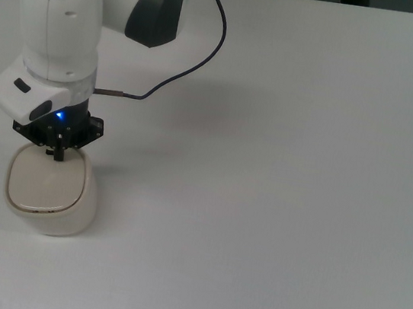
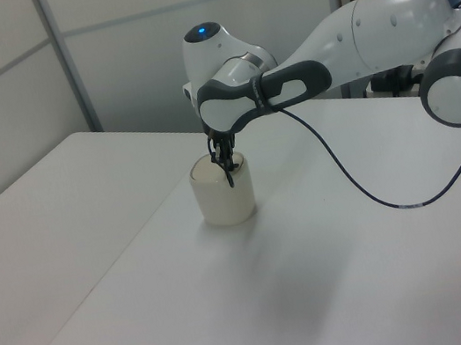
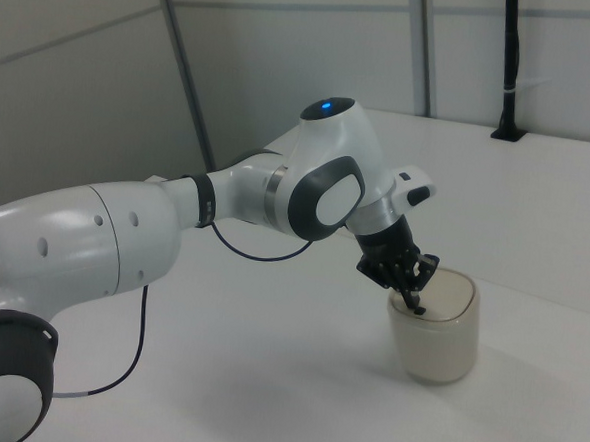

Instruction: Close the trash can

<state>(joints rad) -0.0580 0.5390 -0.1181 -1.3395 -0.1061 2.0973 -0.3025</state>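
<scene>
White tabletop (image 1: 303, 176): trash can (image 1: 49, 192) judged light, rigid, tip-prone; lid (image 1: 42, 181) seen lying flat, best pressed near its arm-side edge by gripper (image 1: 56, 153), fingers pinched together, nothing held.

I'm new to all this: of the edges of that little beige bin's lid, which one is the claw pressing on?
The gripper touches the trash can lid at its edge toward the top view's top, nearest the arm. The lid's other edges are untouched.

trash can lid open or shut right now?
Shut. The lid lies flat on the trash can, no dark gap showing; the gripper tip rests on the lid's edge.
</scene>
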